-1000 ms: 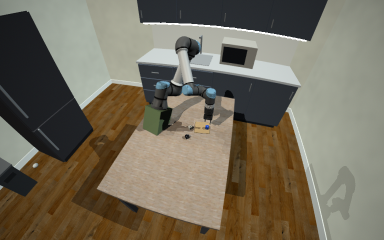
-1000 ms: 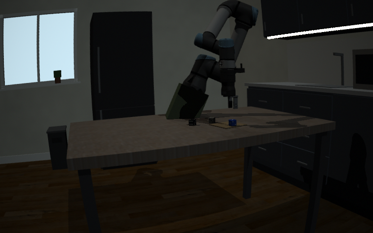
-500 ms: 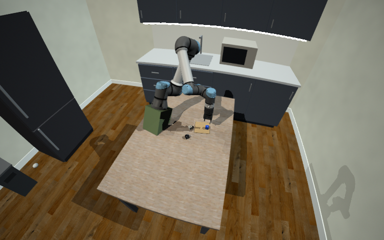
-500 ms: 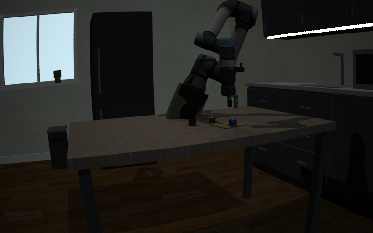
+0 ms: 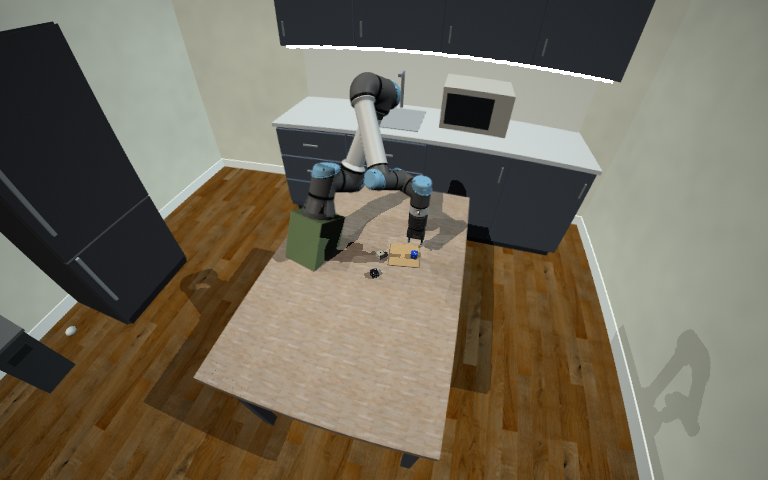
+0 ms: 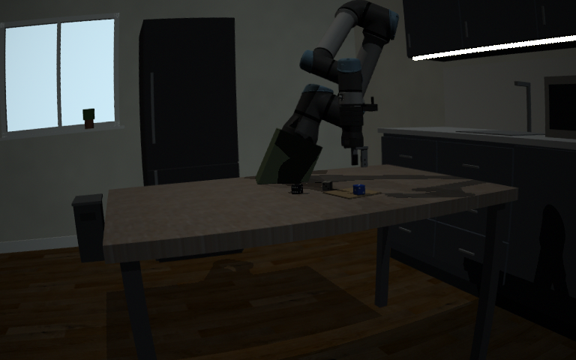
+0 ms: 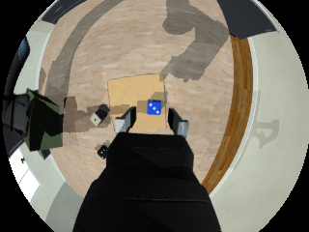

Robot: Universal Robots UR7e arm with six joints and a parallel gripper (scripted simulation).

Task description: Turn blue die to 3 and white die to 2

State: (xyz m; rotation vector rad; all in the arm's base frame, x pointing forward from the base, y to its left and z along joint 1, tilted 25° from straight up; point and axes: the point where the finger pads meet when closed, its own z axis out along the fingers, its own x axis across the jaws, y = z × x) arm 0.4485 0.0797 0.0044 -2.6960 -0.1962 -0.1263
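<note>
My jaws (image 5: 415,240) (image 6: 359,157) stood fully spread above the mat (image 5: 398,262) (image 6: 340,193) (image 7: 130,87), with nothing between them. The blue die (image 5: 414,254) (image 6: 358,189) (image 7: 154,107) rested on the mat, three pips up. The white die (image 5: 381,254) (image 6: 327,185) (image 7: 98,117) sat beside the mat, on the table (image 5: 351,339) (image 6: 212,212) (image 7: 121,53). I judged it light, rigid and possibly slick; the recommended grip was two opposite side faces, at mid-height, squarely, under modest force.

The hand (image 5: 415,241) (image 6: 359,165) (image 7: 152,113) has opened slightly wider.
</note>
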